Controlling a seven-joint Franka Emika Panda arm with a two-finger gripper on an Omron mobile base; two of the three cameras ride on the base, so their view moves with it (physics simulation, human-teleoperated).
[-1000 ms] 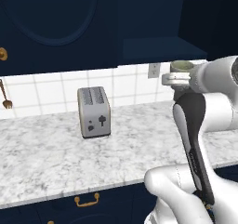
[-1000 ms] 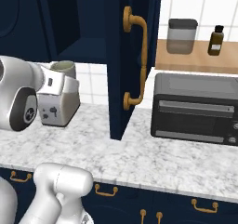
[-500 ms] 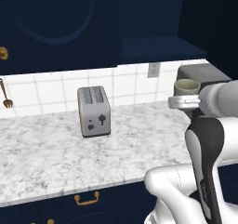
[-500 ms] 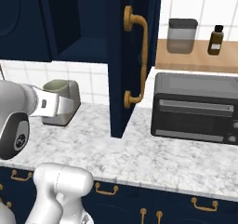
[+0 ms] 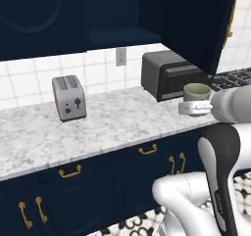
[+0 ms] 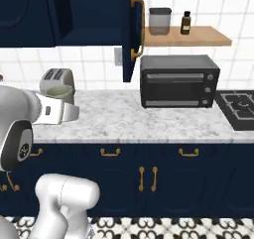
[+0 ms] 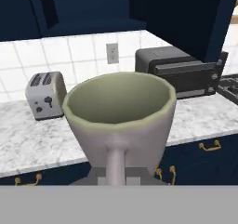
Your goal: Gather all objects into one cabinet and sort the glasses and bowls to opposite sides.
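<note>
Holds a pale cup (image 5: 197, 91) upright in the narrowly closed pincer (image 5: 196, 102) over the near edge of the counter (image 5: 112, 127), the open navy cabinet (image 6: 94, 15) lying higher and farther.

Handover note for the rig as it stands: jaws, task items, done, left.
Gripper: jaws shut on a pale cup with a greenish inside, held upright above the front edge of the marble counter.
Cabinet: navy upper unit, door open, above the counter between the toaster and the toaster oven. Its inside is too dark to tell what is shelved.
Done: one cup picked up.
Left: shelve this cup to one side, put the other cup beside it, and set the bowl at the opposite side.
</note>
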